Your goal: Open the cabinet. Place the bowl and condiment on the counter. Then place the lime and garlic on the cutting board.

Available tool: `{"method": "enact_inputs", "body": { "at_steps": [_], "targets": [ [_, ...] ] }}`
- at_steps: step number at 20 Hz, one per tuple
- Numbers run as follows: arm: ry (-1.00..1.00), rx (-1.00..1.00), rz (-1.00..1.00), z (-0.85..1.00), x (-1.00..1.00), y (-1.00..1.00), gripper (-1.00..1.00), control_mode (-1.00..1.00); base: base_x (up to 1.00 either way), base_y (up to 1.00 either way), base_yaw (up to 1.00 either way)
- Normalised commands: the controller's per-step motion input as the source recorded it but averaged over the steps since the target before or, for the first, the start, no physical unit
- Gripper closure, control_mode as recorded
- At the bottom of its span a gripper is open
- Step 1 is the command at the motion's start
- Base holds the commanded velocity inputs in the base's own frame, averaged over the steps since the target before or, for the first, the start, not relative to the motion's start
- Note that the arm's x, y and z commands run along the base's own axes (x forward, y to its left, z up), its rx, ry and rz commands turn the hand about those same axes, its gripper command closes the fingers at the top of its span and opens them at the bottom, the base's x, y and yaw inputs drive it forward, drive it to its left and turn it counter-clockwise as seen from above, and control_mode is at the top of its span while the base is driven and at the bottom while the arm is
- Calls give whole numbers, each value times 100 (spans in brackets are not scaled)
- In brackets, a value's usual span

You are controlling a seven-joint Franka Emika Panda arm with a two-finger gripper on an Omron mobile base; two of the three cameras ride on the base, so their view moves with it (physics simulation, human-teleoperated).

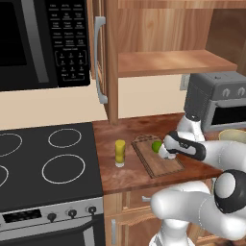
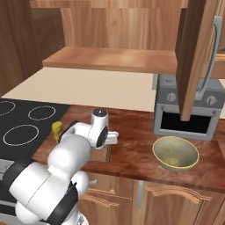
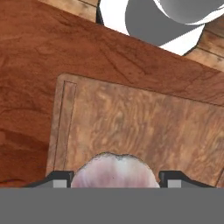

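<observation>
In the hand view the pale pinkish garlic [image 3: 114,169] sits between my two fingertips, with my gripper [image 3: 114,181] shut on it just above the wooden cutting board [image 3: 144,127]. From the left base view my gripper [image 1: 164,153] hangs over the cutting board [image 1: 161,163], right beside the green lime [image 1: 156,145] that lies on it. The yellow condiment [image 1: 119,153] stands upright on the counter [image 1: 125,175] left of the board. The olive-beige bowl [image 2: 175,153] rests on the counter to the right. The cabinet's doors [image 1: 102,57] stand open, with its shelf [image 1: 168,61] bare.
A grey toaster oven [image 2: 188,110] stands at the back right of the counter, under the open right cabinet door [image 2: 197,57]. The black stovetop [image 1: 48,161] lies to the left, with the microwave [image 1: 43,41] above it. Drawers sit below the counter's front edge.
</observation>
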Motion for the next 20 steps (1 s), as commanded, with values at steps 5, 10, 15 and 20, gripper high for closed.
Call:
{"method": "enact_inputs", "body": {
  "at_steps": [5, 10, 15, 20],
  "targets": [
    [0, 0, 6, -13, 9, 22, 100, -100, 0, 0, 0],
    [0, 0, 4, -2, 0, 22, -100, -100, 0, 0, 0],
    [0, 0, 0, 0, 0, 9, -100, -100, 0, 0, 0],
    [0, 0, 0, 9, 0, 0, -100, -100, 0, 0, 0]
  ]
}}
